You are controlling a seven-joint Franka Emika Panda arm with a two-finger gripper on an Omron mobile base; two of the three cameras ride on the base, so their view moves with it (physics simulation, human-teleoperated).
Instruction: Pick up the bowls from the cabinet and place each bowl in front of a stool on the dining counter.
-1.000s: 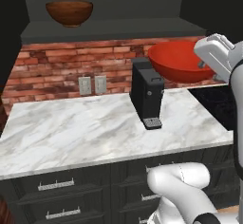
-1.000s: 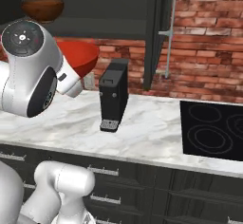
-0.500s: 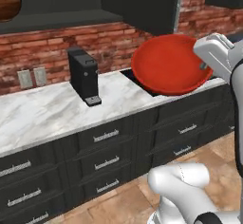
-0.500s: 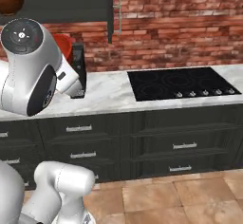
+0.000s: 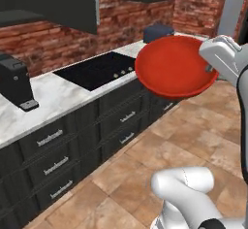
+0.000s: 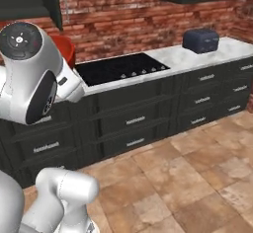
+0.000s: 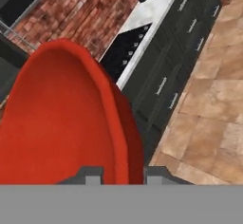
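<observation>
A glossy red bowl hangs in the air above the tiled floor, in front of the black drawer units. My gripper is shut on its right rim. In the hand view the bowl takes up the left side, and the rim runs down between my gripper's two tips. In the right base view a sliver of the bowl shows behind my arm. The dark cabinet is at the top left, behind the bowl. The stool and the dining counter are out of view.
Along the brick wall runs a marble counter with a black cooktop, a black coffee machine and a dark toaster. Black drawer units stand below it. Open tiled floor lies to the right.
The whole picture has swung along the counter from the coffee machine to the cooktop and toaster, so the camera has moved. The red bowl stays in my gripper.
</observation>
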